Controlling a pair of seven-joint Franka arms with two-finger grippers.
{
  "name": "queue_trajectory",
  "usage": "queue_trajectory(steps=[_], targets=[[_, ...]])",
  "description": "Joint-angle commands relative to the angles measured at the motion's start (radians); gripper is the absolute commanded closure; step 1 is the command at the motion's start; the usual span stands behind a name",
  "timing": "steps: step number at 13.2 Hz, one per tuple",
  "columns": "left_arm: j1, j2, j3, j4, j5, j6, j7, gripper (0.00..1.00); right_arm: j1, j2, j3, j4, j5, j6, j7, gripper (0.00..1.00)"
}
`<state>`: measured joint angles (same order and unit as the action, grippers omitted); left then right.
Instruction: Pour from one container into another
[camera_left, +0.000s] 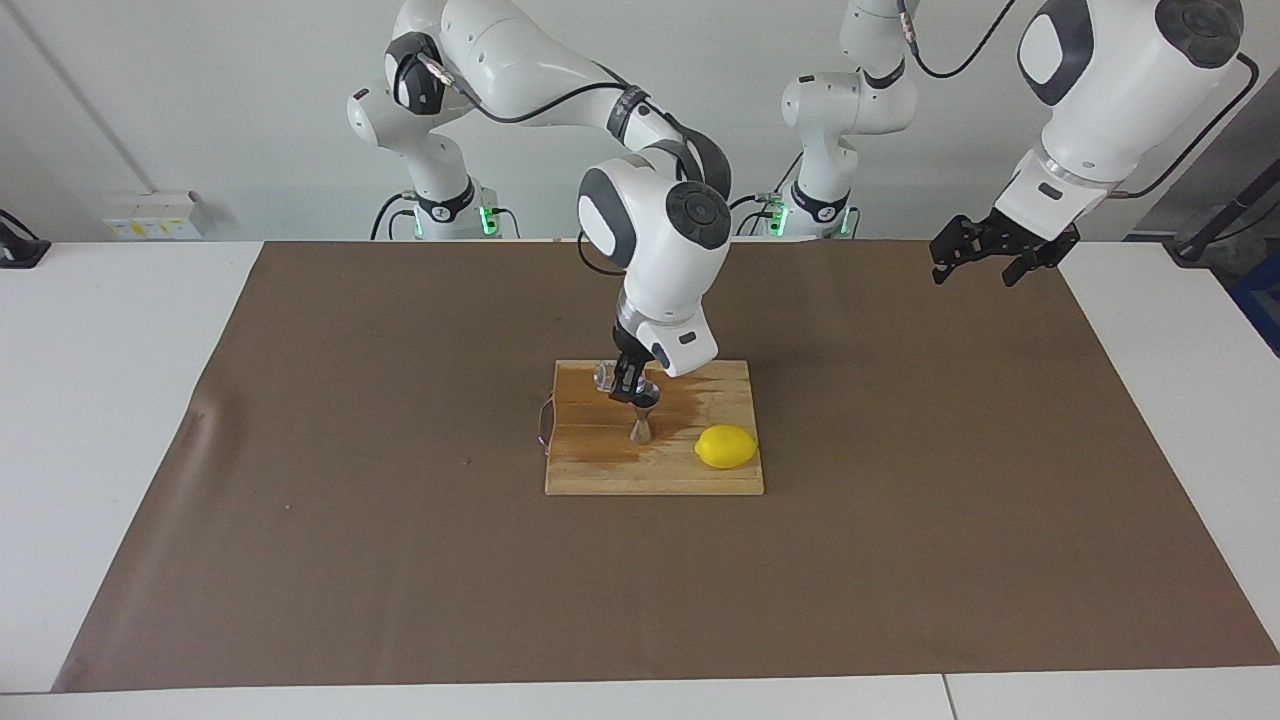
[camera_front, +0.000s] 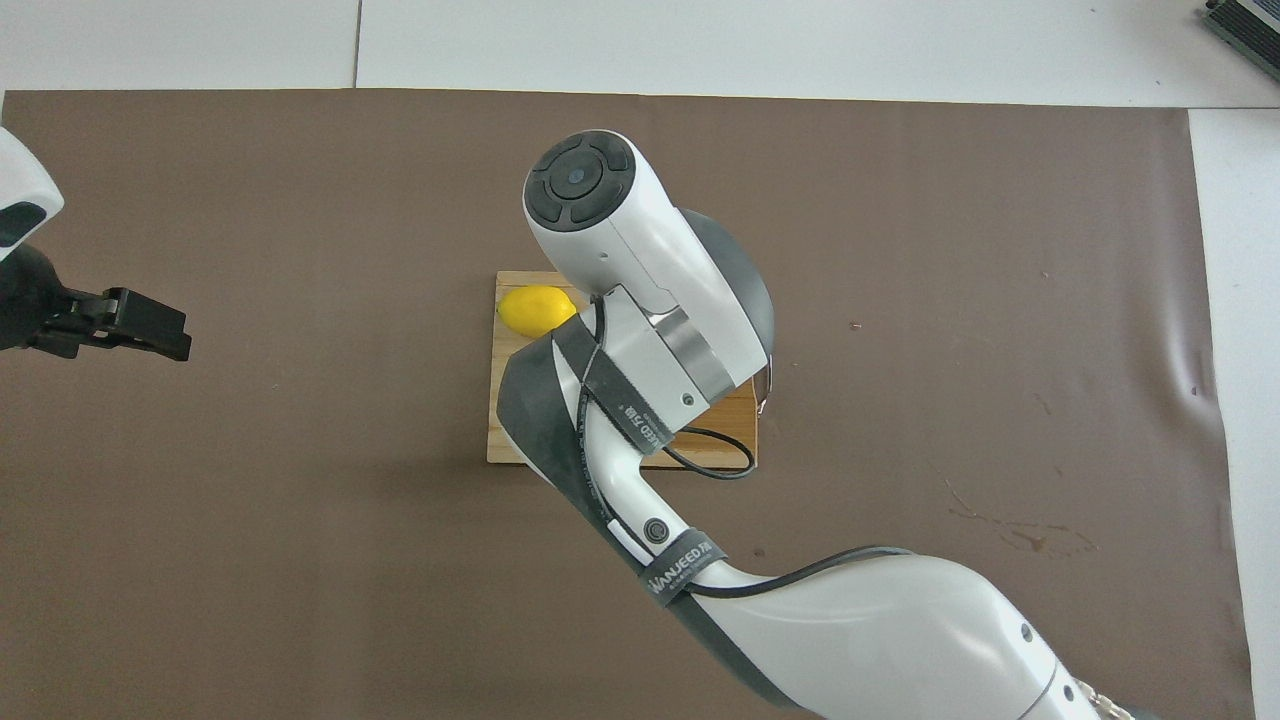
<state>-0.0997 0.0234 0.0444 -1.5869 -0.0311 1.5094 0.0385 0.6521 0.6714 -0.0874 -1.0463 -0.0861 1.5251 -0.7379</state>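
Observation:
The steel hourglass jigger stands upright on the wooden cutting board. My right gripper is just above the jigger's mouth and is shut on the tiny clear glass cup, which it holds tipped on its side over the jigger. In the overhead view the right arm hides both the cup and the jigger. My left gripper is open and empty, waiting in the air over the brown mat at the left arm's end; it also shows in the overhead view.
A yellow lemon lies on the board's corner, beside the jigger toward the left arm's end. The board has dark wet-looking stains. A brown mat covers the table.

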Motion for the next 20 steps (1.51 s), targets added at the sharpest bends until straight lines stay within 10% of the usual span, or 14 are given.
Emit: queue_trajectory(steps=[1,20], targets=[[-0.009,-0.034,0.006,-0.039,0.020,0.017,0.000,0.00,0.006,0.022,-0.005,0.043,-0.026,-0.028,0.020,0.80],[-0.009,-0.034,0.006,-0.039,0.020,0.017,0.001,0.00,-0.158,-0.065,0.005,-0.011,0.264,0.101,-0.093,0.75]])
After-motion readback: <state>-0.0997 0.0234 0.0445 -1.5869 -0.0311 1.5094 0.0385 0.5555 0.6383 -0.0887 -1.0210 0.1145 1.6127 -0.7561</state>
